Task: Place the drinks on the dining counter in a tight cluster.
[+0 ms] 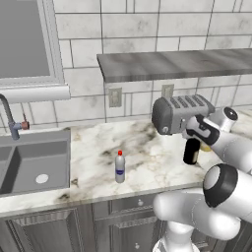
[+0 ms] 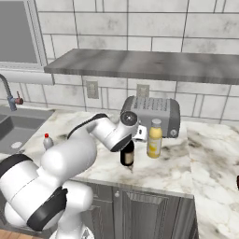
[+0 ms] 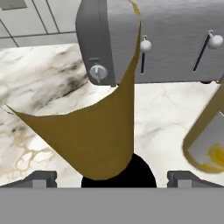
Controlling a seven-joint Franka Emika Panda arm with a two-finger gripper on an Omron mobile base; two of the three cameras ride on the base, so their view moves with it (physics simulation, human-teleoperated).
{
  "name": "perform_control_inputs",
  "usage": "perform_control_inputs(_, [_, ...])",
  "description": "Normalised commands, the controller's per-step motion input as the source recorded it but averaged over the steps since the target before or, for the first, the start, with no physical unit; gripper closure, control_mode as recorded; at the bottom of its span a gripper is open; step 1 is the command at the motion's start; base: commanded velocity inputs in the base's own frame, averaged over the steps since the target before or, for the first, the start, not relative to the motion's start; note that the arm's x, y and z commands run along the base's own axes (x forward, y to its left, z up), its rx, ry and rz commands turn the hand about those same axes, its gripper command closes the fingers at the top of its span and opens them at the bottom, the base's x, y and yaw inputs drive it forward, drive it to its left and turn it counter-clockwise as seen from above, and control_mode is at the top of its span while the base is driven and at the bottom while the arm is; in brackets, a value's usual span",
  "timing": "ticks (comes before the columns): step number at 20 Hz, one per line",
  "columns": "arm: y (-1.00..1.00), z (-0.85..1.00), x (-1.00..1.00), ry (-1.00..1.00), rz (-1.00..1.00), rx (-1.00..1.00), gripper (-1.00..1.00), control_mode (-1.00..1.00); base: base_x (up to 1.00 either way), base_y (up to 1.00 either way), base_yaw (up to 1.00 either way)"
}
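A brushed grey metal toaster (image 2: 151, 114) sits on a polished white marble counter (image 1: 147, 162) veined with brown. Beside the toaster stand a glossy dark glass wine bottle (image 2: 127, 153) and a smooth yellow plastic-looking bottle (image 2: 154, 138). Behind it, matt pale tiles (image 1: 142, 24) line the wall.

My marble counter (image 1: 147, 162) carries the toaster (image 1: 179, 112) at twelve o'clock, the wine bottle (image 2: 127, 153) just before it, the yellow bottle (image 2: 154, 138) at its three, the small bottle (image 1: 119, 167) at nine.

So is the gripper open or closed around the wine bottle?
Open. In the hand view the gripper has its fingertips standing wide apart either side of the wine bottle, not touching it.
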Motion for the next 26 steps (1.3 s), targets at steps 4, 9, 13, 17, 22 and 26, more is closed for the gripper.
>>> perform_control_inputs(4, [0.00,0.00,0.00,-0.11,-0.03,0.00,-1.00,-1.00,0.00,0.00,0.00])
perform_control_inputs(9, [0.00,0.00,0.00,-0.07,-0.03,0.00,-1.00,-1.00,0.00,0.00,0.00])
perform_control_inputs(13, [0.00,0.00,0.00,-0.02,-0.02,0.00,-1.00,-1.00,0.00,0.00,0.00])
perform_control_inputs(17, [0.00,0.00,0.00,0.00,0.00,0.00,-1.00,-1.00,0.00,0.00,0.00])
perform_control_inputs(22, [0.00,0.00,0.00,0.00,0.00,0.00,1.00,-1.00,0.00,0.00,0.00])
perform_control_inputs(26, [0.00,0.00,0.00,0.00,0.00,0.00,1.00,-1.00,0.00,0.00,0.00])
